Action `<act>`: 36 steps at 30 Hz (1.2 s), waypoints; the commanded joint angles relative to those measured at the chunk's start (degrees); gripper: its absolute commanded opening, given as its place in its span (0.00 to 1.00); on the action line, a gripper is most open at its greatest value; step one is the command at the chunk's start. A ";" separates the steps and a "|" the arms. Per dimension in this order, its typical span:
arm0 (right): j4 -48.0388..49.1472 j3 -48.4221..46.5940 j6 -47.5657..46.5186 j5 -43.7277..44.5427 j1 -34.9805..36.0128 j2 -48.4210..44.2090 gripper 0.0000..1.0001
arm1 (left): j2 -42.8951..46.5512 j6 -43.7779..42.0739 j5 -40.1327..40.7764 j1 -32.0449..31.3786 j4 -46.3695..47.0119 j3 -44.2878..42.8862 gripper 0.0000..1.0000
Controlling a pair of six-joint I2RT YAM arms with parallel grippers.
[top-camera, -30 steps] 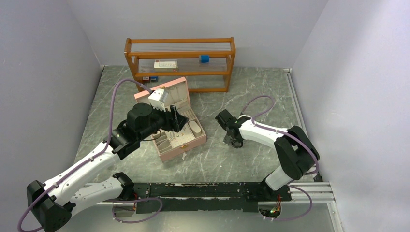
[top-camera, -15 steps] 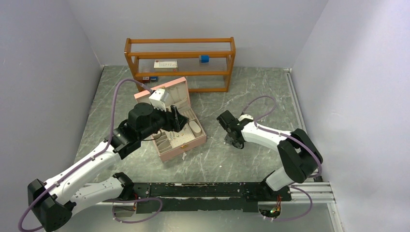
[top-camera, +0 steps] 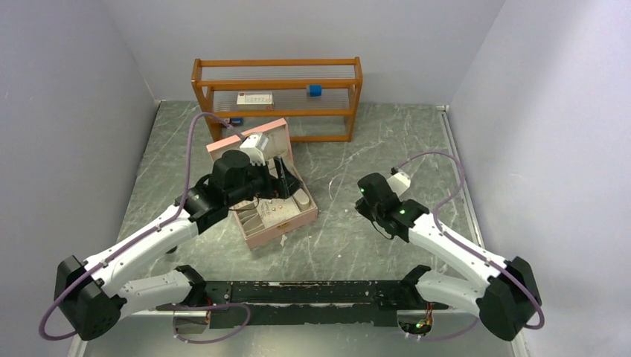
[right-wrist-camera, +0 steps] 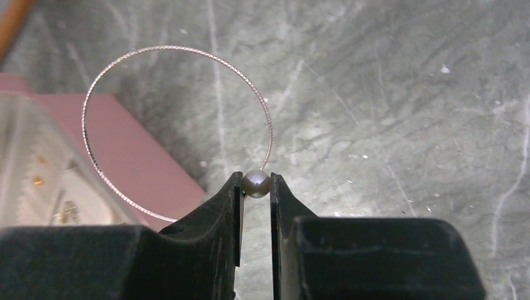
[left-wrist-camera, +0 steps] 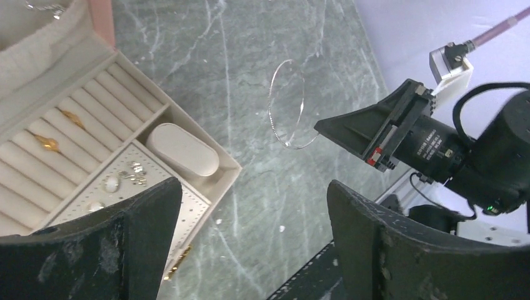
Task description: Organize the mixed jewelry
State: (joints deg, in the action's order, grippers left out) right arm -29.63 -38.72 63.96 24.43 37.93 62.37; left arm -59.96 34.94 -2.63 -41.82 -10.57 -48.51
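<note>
A pink jewelry box (top-camera: 281, 229) stands open left of centre. In the left wrist view its rim (left-wrist-camera: 229, 169) frames ring rolls with gold rings (left-wrist-camera: 47, 143), small earrings (left-wrist-camera: 127, 178) and a white oval case (left-wrist-camera: 184, 150). My right gripper (right-wrist-camera: 256, 181) is shut on the pearl (right-wrist-camera: 256, 184) of a thin silver hoop (right-wrist-camera: 269, 125) and holds it above the table, right of the box. The hoop (left-wrist-camera: 270, 109) also shows in the left wrist view. My left gripper (top-camera: 285, 175) hovers open and empty over the box's right edge (left-wrist-camera: 253, 187).
A wooden shelf (top-camera: 277, 97) stands at the back, holding a blue cube (top-camera: 315, 90) and a white card box (top-camera: 254, 98). A black rail (top-camera: 320, 291) runs along the near edge. Grey walls close in on both sides.
My right arm has lifted off the table and swung round with the hoop held by its pearl. My left gripper has shifted a little right over the box.
</note>
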 commanded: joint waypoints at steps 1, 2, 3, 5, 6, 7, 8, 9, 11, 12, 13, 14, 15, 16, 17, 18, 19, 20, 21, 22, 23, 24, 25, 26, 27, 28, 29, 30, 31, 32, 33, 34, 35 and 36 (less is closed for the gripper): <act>4.97 1.01 -2.33 1.03 -0.22 -5.79 0.12 | -2.48 7.90 -3.27 -0.24 2.43 -2.98 0.91; 5.90 1.04 -3.26 0.39 -0.23 -6.88 0.12 | -3.00 8.47 -4.25 -0.27 3.87 -2.84 0.91; 6.62 1.08 -3.92 -0.13 -0.23 -7.85 0.12 | -3.39 8.83 -5.27 -0.28 6.34 -2.37 0.92; 8.85 1.29 -5.70 -1.79 -0.19 -9.71 0.13 | -4.23 10.13 -7.12 -0.22 12.33 -0.87 0.93; 10.03 1.41 -6.19 -2.70 -0.22 -10.53 0.13 | -4.85 10.99 -8.17 -0.27 14.66 -0.51 0.93; 10.89 1.45 -6.49 -3.61 -0.23 -11.12 0.13 | -5.75 11.55 -8.92 -0.27 15.92 -0.63 0.93; 11.71 1.57 -6.75 -4.58 -0.23 -11.69 0.13 | -6.84 12.04 -9.46 -0.26 16.54 -1.07 0.92; 12.67 1.67 -6.96 -6.13 -0.23 -12.08 0.13 | -7.99 12.23 -10.37 -0.23 17.13 -1.74 0.91; 14.11 1.93 -6.69 -8.13 -0.23 -12.35 0.14 | -10.12 12.15 -12.03 -0.27 18.53 -3.04 0.90; 14.69 2.05 -6.36 -9.10 -0.23 -12.31 0.14 | -10.99 11.98 -13.44 -0.28 20.10 -3.23 0.89; 15.53 2.20 -6.13 -10.13 -0.24 -12.19 0.14 | -11.69 11.76 -14.57 -0.30 22.20 -3.09 0.89; 16.42 2.36 -5.97 -11.23 -0.24 -12.04 0.14 | -12.15 11.44 -15.61 -0.28 23.88 -2.95 0.89; 17.14 2.42 -5.69 -12.24 -0.30 -11.73 0.14 | -12.74 11.15 -16.06 -0.30 24.85 -2.83 0.89; 17.97 2.53 -5.43 -13.14 -0.25 -11.40 0.14 | -13.25 10.86 -16.20 -0.29 25.06 -2.93 0.88; 18.78 2.61 -5.29 -14.07 -0.26 -11.13 0.14 | -13.90 10.35 -16.40 -0.25 24.88 -3.20 0.88; 19.49 2.65 -5.21 -14.73 -0.23 -10.87 0.14 | -14.78 9.92 -16.59 -0.31 24.38 -3.62 0.86; 20.34 2.75 -5.06 -15.28 -0.25 -10.60 0.14 | -15.35 9.51 -16.50 -0.30 23.69 -4.09 0.84; 20.96 2.76 -4.93 -15.80 -0.24 -10.38 0.14 | -15.84 9.19 -16.13 -0.32 22.80 -4.51 0.79; 21.49 2.85 -4.91 -16.26 -0.32 -10.11 0.14 | -16.08 8.84 -15.58 -0.34 21.93 -4.88 0.73; 21.94 2.88 -4.85 -16.58 -0.32 -9.97 0.14 | -16.14 8.66 -14.61 -0.32 21.07 -5.05 0.69; 22.24 2.88 -4.82 -16.83 -0.39 -9.79 0.14 | -16.08 8.47 -13.61 -0.35 19.90 -5.26 0.63; 22.54 2.95 -4.81 -17.06 -0.39 -9.66 0.14 | -15.94 7.97 -12.88 -0.36 19.55 -5.28 0.58; 22.90 3.08 -4.78 -17.31 -0.38 -9.49 0.14 | -15.77 7.55 -12.35 -0.34 19.34 -5.28 0.54; 23.11 3.17 -4.73 -17.52 -0.40 -9.40 0.14 | -15.65 7.25 -11.98 -0.34 19.12 -5.32 0.49; 23.45 3.25 -4.73 -17.68 -0.40 -9.24 0.14 | -15.67 6.80 -11.88 -0.31 19.17 -5.36 0.45; 23.72 3.29 -4.75 -17.92 -0.40 -9.07 0.14 | -15.81 6.40 -11.89 -0.30 18.99 -5.43 0.40; 23.91 3.20 -4.73 -18.12 -0.40 -8.88 0.14 | -15.94 5.95 -11.81 -0.29 18.66 -5.64 0.34; 24.18 3.12 -4.73 -18.42 -0.40 -8.66 0.14 | -16.11 5.48 -11.91 -0.30 18.35 -5.89 0.27; 24.32 3.08 -4.79 -18.59 -0.46 -8.52 0.14 | -16.22 4.96 -11.96 -0.28 17.91 -6.16 0.18; 24.47 3.03 -4.81 -18.59 -0.49 -8.42 0.15 | -16.23 4.28 -11.78 -0.29 17.57 -6.50 0.11; 24.64 3.10 -4.86 -18.54 -0.49 -8.41 0.16 | -16.09 3.66 -11.66 -0.33 17.29 -6.77 0.06; 24.96 3.14 -5.06 -18.56 -0.48 -8.47 0.17 | -15.81 3.19 -11.93 -0.28 17.16 -7.04 0.05; 25.28 3.29 -5.14 -18.63 -0.49 -8.61 0.20 | -15.35 2.14 -11.86 -0.29 17.27 -7.34 0.05; 25.58 3.43 -5.21 -18.59 -0.43 -8.81 0.24 | -14.73 0.90 -11.82 -0.29 16.69 -7.90 0.05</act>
State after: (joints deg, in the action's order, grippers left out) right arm -6.85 -35.92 59.07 6.46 37.65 53.95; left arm -76.18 40.25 -15.51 -41.85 6.57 -53.25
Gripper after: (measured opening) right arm 0.205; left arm 0.061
